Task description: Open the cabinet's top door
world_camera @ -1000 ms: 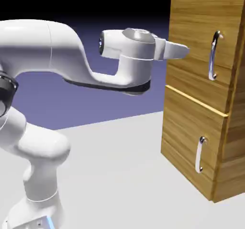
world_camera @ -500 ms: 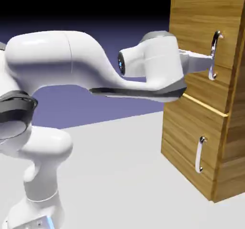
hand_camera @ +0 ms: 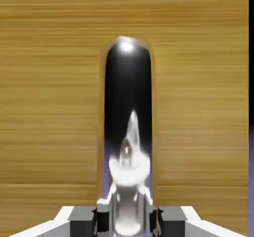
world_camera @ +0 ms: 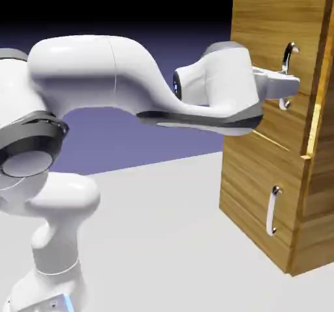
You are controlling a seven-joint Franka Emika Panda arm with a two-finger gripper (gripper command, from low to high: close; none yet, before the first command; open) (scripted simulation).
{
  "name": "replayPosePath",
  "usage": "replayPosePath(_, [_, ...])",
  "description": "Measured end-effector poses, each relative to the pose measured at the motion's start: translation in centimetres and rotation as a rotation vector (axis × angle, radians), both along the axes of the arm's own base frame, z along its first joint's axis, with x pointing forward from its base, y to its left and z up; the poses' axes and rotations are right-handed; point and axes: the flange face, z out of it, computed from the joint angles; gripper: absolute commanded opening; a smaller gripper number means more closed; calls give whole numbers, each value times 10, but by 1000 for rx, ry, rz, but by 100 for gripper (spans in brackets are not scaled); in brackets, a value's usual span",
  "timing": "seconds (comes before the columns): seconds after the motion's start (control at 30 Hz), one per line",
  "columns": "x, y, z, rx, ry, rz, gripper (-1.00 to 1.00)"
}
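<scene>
Silver handle curves over wood-grain top door.

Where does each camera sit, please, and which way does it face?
Exterior view: stands beside the robot, facing the cabinet; the white arm and its tool show.
Hand view: sits on the hand, looking along the tool at the top door; only the fingertips show.
Both share that door and its handle.

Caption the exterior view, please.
White robot gripper closed on the curved silver handle of the tall wooden cabinet's upper door.
</scene>
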Motion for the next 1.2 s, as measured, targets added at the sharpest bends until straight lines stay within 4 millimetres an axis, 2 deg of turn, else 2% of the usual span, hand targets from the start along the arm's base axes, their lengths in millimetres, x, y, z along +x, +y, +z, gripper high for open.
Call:
replayPosePath(0.57, [-68,46,0,1,0,-235,-100])
replayPosePath(1.0, [-106,83,0,1,0,-384,-100])
replayPosePath(1.2, [-125,109,0,1,-1,-474,-100])
